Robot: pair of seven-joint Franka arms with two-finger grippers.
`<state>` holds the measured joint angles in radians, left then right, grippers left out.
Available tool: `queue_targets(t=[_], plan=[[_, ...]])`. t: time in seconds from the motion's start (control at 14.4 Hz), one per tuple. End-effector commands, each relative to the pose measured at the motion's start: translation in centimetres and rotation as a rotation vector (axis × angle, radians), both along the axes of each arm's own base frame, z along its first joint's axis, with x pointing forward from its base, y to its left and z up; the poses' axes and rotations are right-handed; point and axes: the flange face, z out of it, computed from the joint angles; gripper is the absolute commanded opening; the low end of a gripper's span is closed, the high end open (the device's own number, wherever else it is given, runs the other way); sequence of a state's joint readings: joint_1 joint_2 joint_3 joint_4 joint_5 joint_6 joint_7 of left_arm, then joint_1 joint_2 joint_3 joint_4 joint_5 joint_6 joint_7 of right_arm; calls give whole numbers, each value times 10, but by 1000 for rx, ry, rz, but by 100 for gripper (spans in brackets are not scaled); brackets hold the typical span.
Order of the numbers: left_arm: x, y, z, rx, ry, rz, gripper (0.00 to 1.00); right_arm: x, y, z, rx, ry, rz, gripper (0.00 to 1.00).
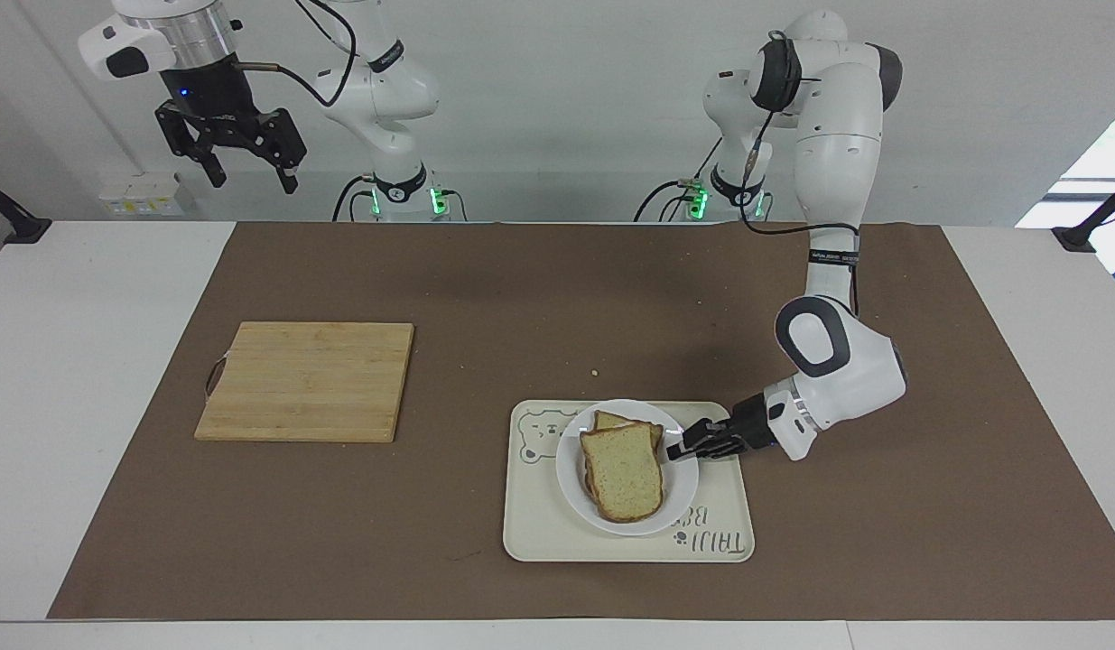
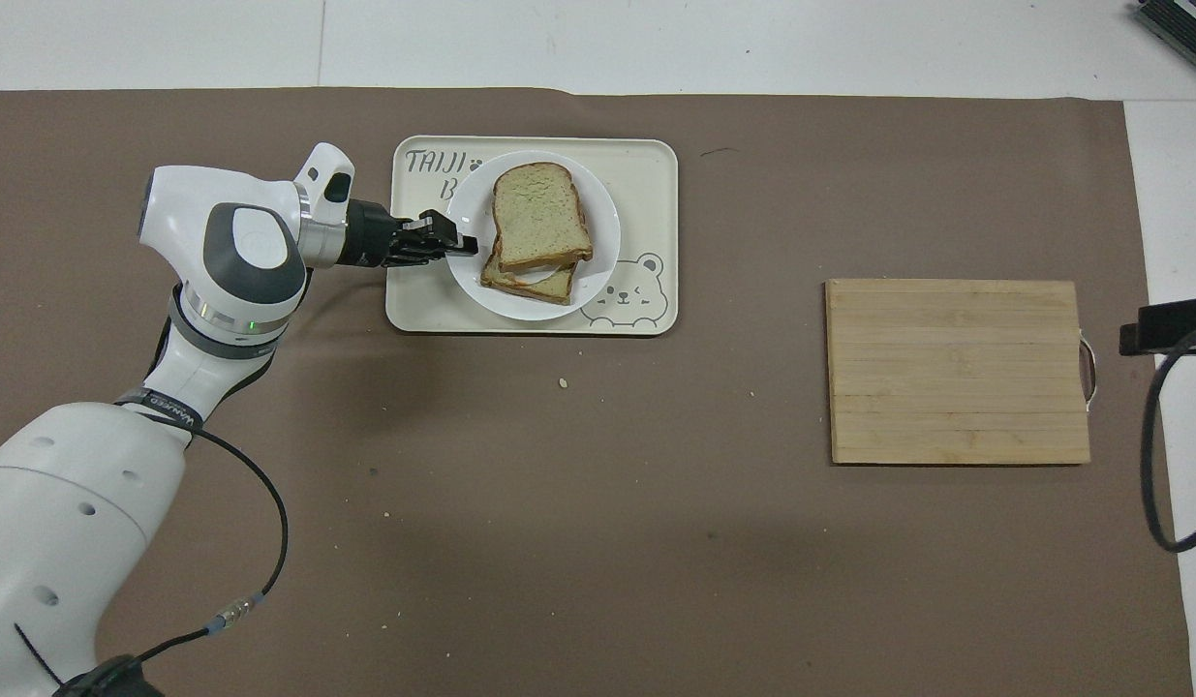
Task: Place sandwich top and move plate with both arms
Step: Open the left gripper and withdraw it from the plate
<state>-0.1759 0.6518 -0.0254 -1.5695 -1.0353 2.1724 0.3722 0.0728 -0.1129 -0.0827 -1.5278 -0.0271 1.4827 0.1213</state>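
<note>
The small white plate (image 1: 684, 484) sits over the middle of the cream bear-print tray (image 1: 557, 534). The sandwich top (image 1: 622, 471), a pale slice with a brown crust, lies on a lower slice (image 1: 611, 420) on the plate. My left gripper (image 1: 679, 449) reaches in low and level and is opening at the plate's rim at the left arm's end. In the overhead view the left gripper (image 2: 465, 244) is at the plate's rim beside the sandwich top (image 2: 539, 215). My right gripper (image 1: 253, 181) waits open and empty, high over the right arm's end of the table.
A wooden cutting board (image 1: 309, 379) lies on the brown mat toward the right arm's end; it also shows in the overhead view (image 2: 956, 373). The tray (image 2: 646, 174) lies farther from the robots than the mat's middle. Small crumbs dot the mat.
</note>
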Motion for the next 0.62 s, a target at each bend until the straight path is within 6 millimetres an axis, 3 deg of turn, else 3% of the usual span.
queue_targets(t=[0.0,0.21,0.55], plan=[[8,7,15,45,-34,-4,100,-4,-3,3,8,10,22,100],[-1,34,60,91,-55,12,100,-4,-3,4,7,8,22,100],[-20,63,129,392,-42,-32,100,-4,-3,3,8,10,22,100]])
